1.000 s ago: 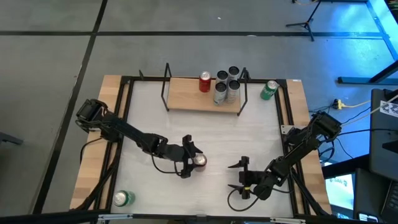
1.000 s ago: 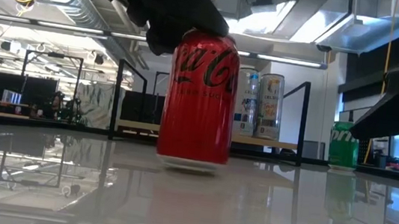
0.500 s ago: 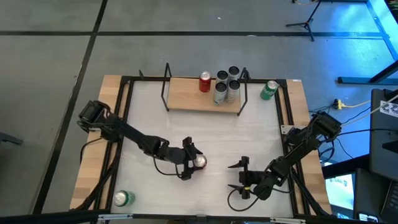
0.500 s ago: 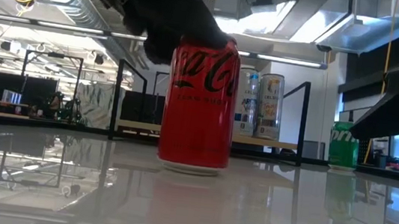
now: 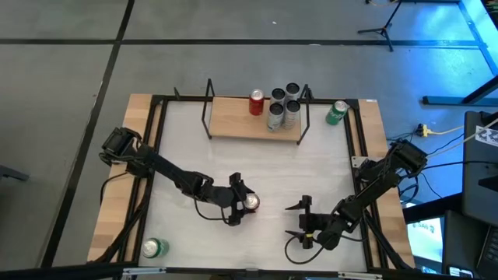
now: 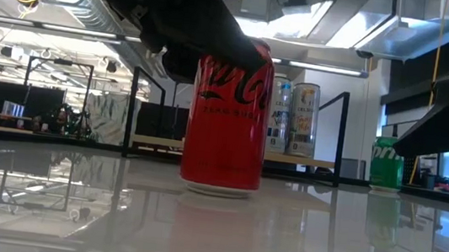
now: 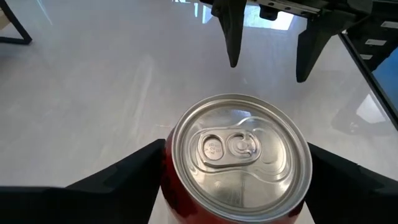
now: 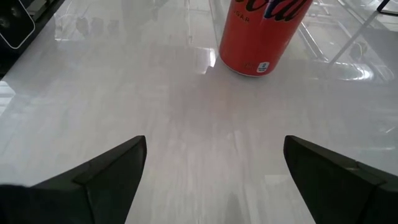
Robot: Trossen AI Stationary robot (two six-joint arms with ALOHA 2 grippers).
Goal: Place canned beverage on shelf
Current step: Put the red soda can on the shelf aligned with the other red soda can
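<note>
**Red can flanked by the left jaws, not yet lifted**

High view: the shelf (image 5: 253, 118) at the bench's (image 5: 187, 140) far edge already carries one red can and a cluster of silver ones. The red can (image 5: 250, 201) in play stands mid-bench, well short of the shelf, inside the left gripper (image 5: 240, 200). Lift, carry and set-down all look to be ahead. Right gripper (image 5: 305, 220) waits nearby, jaws spread wide, holding nothing.

Low view: the can's base sits flat on the bench; the dark left gripper hangs over its top.

Left wrist view: one finger on each side of the can's rim; whether they press or merely flank it, I cannot tell.

Right wrist view: the can stands ahead, apart from those open jaws.
</note>
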